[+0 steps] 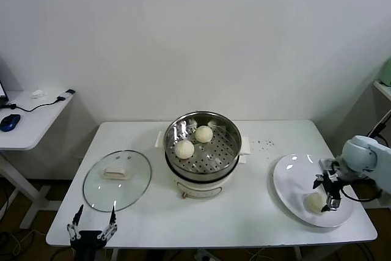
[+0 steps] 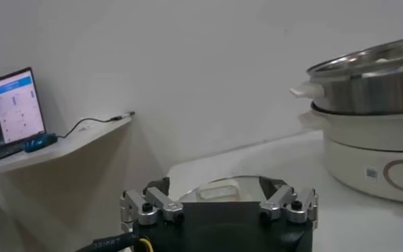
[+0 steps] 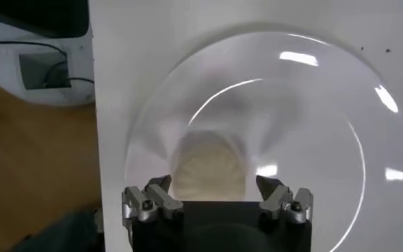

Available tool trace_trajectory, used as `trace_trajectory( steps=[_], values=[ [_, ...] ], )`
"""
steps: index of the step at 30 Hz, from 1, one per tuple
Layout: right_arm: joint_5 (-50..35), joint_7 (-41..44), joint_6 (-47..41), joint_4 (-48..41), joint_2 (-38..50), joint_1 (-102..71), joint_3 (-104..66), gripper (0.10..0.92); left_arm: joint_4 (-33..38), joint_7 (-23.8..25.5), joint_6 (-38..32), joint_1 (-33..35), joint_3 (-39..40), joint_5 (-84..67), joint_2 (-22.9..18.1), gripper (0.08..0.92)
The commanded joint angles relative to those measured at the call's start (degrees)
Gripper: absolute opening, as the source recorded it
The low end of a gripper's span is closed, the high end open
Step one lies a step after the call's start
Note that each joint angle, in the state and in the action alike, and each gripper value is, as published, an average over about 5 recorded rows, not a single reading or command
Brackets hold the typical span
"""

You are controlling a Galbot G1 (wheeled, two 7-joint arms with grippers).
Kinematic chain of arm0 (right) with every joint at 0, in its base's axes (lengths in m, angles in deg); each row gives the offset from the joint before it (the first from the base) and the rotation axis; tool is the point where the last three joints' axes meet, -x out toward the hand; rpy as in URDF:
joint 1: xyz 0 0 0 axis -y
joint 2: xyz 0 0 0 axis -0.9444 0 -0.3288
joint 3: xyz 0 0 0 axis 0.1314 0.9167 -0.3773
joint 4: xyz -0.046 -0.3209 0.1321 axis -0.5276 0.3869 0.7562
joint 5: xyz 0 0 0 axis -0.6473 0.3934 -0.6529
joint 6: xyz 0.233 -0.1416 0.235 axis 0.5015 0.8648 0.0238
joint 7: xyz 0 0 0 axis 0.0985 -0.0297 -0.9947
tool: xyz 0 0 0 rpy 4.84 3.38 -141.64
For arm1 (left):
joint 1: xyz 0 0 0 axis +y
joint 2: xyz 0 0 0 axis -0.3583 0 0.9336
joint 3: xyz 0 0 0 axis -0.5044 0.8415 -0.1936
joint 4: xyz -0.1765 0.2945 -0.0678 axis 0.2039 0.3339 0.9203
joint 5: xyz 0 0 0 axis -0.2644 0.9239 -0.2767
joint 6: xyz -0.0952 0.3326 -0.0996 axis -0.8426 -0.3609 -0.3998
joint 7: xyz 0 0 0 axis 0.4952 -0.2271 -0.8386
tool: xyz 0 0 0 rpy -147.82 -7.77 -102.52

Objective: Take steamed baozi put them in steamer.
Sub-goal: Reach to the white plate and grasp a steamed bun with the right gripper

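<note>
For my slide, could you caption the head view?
Open right gripper over plate's last baozi; two in steamer.

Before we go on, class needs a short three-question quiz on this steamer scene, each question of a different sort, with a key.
1. How many baozi lie in the steamer?
2. True or false: the glass lid sits on the steamer.
3. Which tool is over the plate? A) left B) right

Key:
1. Two: one baozi farther back and one nearer the front, both on the perforated bottom.
2. False. It lies flat on the table, to the robot's left of the pot.
3. B. The right tool is open, its fingers either side of the last baozi on the plate; the left tool waits open at the table's near edge.
</note>
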Motion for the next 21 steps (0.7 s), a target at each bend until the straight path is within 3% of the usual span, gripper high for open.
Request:
trace_trajectory(
  steps=[1,8,21],
  values=[
    [1.6,-0.1,0.2,-0.9,-0.2,-2.3,-1.4,0.823,-0.4,-0.1,-0.1,-0.1,-0.1,0.3,0.0,0.823],
    [2.0,0.0,0.3,-1.5,-0.7,-2.3,-1.3,0.797,-0.6,-0.1,-0.3,0.0,-0.1,0.3,0.0,0.823],
    [2.1,0.5,0.4,-1.0,-1.1,-1.6,-0.8,0.652,-0.6,-0.2,-0.4,0.0,-0.1,0.2,0.1,0.823]
  ],
)
